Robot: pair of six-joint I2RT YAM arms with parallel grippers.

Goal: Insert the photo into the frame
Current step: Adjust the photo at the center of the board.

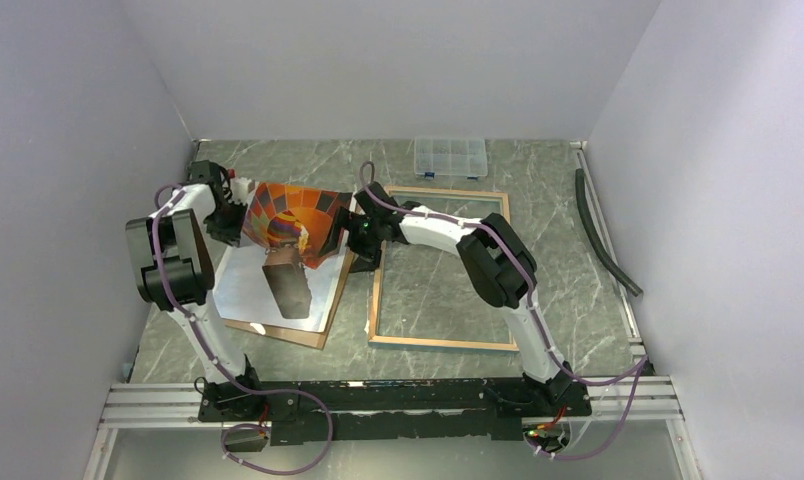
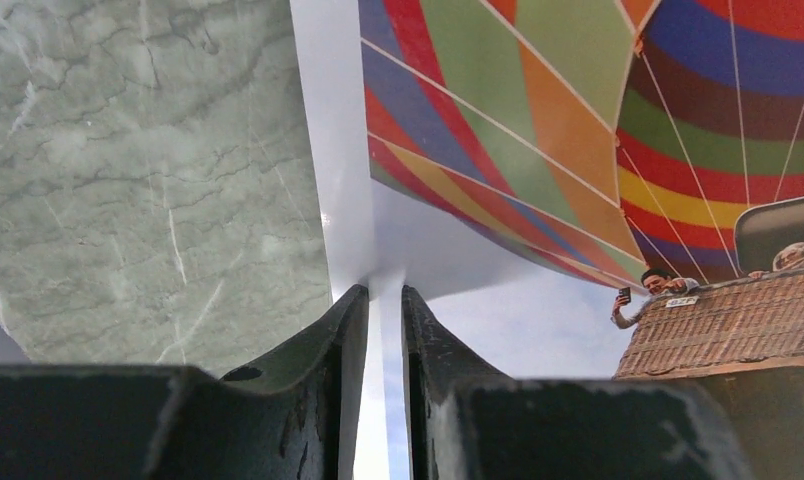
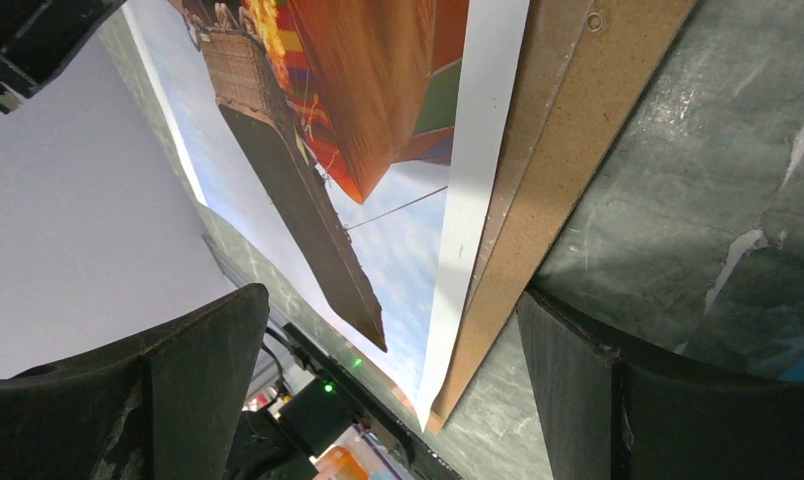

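Left gripper (image 2: 384, 300) is near the far-left corner of the bench (image 1: 548, 180). Its jaws stand a narrow slit apart, with the white margin of the photo (image 1: 298, 215) running between them. Whether the pads bite the paper or merely flank it, I cannot tell. Photo lies print side up toward the left edge of the bench, far end raised and bowed, near end resting on the brown backing board (image 3: 548, 130). Right gripper (image 3: 390, 300) hovers at the photo's right edge, jaws spread wide and holding nothing; the paper margin and board edge show below, between its fingers. Frame (image 1: 443, 343) lies flat mid-bench, just right of the board, tan rear side up. The marble shows through the pane and nothing is in the frame. Clear compartment box (image 1: 450, 157) sits at the far edge, black hose (image 1: 603, 235) along the right edge. Progress, by judgement: early. The photo is partly lifted but wholly outside the frame. Left to do: carry the sheet right, lay it into the opening, presumably print side toward the pane, and square it to the rails.
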